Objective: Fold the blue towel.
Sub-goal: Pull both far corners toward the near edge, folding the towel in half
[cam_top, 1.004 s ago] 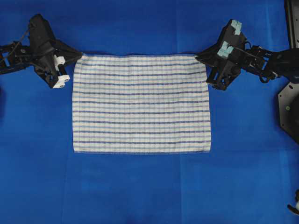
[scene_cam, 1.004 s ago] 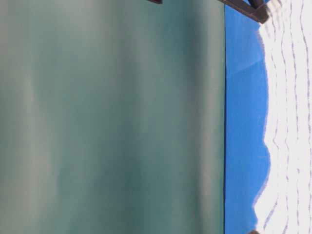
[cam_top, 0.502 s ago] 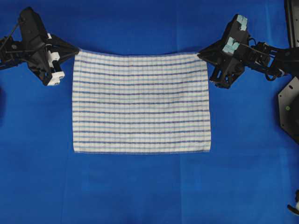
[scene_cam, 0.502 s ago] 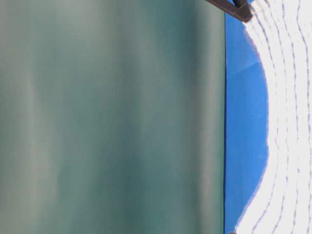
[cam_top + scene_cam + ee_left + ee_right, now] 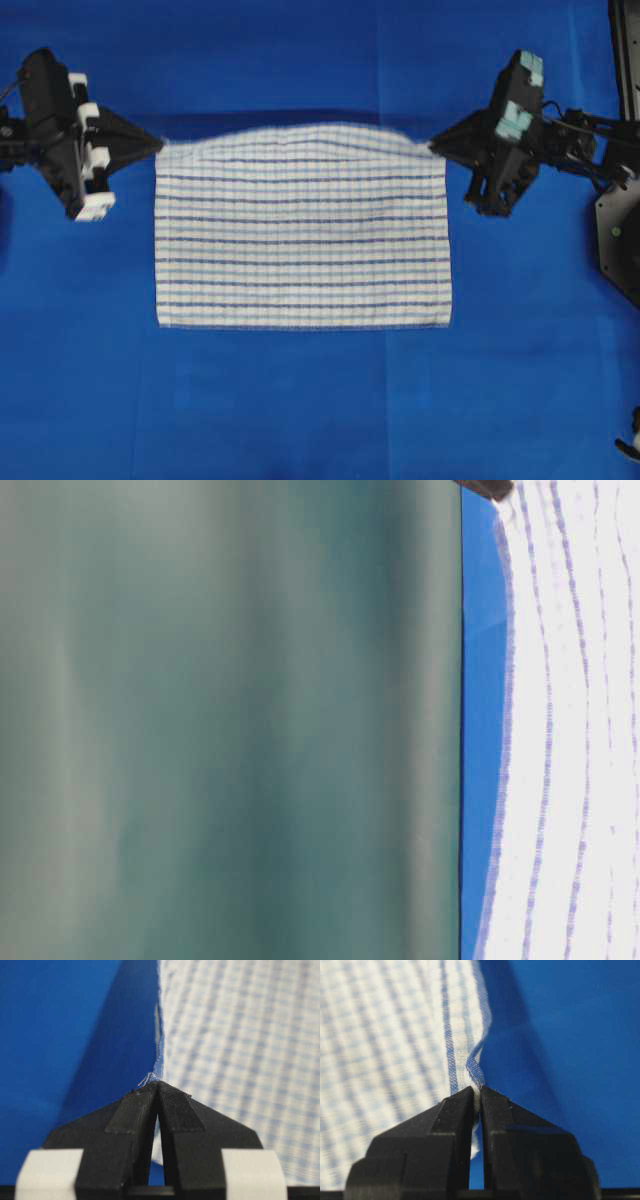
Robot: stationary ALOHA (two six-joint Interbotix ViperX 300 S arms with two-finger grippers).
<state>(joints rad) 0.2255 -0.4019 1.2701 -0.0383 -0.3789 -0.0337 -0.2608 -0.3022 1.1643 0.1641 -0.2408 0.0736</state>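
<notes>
The blue towel (image 5: pixel 303 235), white with thin blue stripes, lies on the blue table covering, its near edge flat. Its far edge is raised and bowed, casting a shadow behind it. My left gripper (image 5: pixel 158 146) is shut on the towel's far left corner; in the left wrist view the jaws (image 5: pixel 158 1085) pinch the frayed corner of the towel (image 5: pixel 235 1055). My right gripper (image 5: pixel 434 145) is shut on the far right corner; in the right wrist view (image 5: pixel 476 1091) cloth shows between the closed jaws, with the towel (image 5: pixel 380 1045) to the left. The table-level view shows the lifted towel (image 5: pixel 575 730) at the right.
The blue table covering (image 5: pixel 300 400) spreads all around the towel. A black arm base (image 5: pixel 620 235) stands at the right edge, and a small dark part (image 5: pixel 630 440) at the lower right corner. A green backdrop (image 5: pixel 230 720) fills most of the table-level view.
Both grippers have risen and moved toward the near edge with the far corners in them. The towel's far edge has lifted off the table and now bows upward, with a shadow behind it.
</notes>
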